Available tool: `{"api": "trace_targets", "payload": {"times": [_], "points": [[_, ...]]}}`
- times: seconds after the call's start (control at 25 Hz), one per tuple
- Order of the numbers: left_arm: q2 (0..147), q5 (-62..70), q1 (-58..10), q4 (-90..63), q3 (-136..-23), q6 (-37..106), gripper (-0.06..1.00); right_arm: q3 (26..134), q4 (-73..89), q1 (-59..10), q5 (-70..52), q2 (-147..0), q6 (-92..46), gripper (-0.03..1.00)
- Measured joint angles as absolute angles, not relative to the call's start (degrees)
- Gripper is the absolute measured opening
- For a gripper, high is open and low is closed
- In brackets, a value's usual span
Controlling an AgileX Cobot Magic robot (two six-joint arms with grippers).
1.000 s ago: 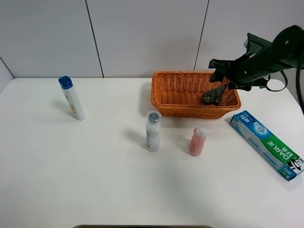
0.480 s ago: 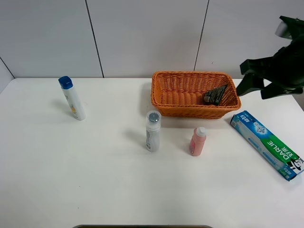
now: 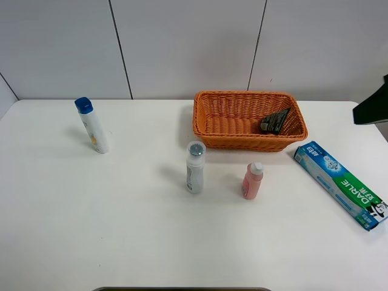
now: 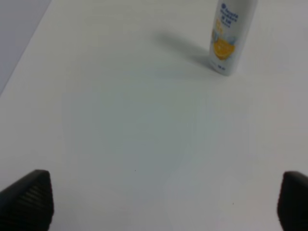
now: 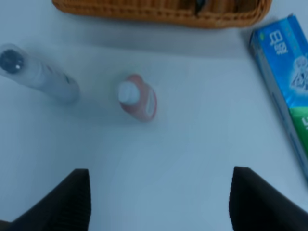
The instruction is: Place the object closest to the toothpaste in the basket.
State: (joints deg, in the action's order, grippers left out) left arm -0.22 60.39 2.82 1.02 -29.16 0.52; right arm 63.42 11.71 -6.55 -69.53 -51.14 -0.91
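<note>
From the high camera, a dark object lies inside the basket, near the toothpaste. The left wrist shows the left gripper spread wide over bare table. The right wrist shows the right gripper spread above the pink bottle.

From your right wrist camera you see the jaws spread wide over the white counter. A pink bottle stands between a clear-capped bottle and the toothpaste box, with the basket rim beyond them.
</note>
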Motion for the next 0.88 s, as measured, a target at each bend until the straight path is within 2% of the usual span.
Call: {"api": "trace_targets", "payload": {"times": [0.36,0.56,0.88], "points": [[-0.2,60.4,2.8,1.0,-29.2,0.5,0.94,61.8,6.7,-6.5,-69.6,-35.5,-0.7,0.64],[-0.2,60.4,2.8,1.0,-29.2,0.5,0.94,53.0,3.6,-6.5,-69.7,-26.5,-0.7,0.64],[-0.2,60.4,2.8,1.0,-29.2,0.5,0.94,35.9,3.0,-0.2,-69.4,-13.2,-0.8,0.64]]}}
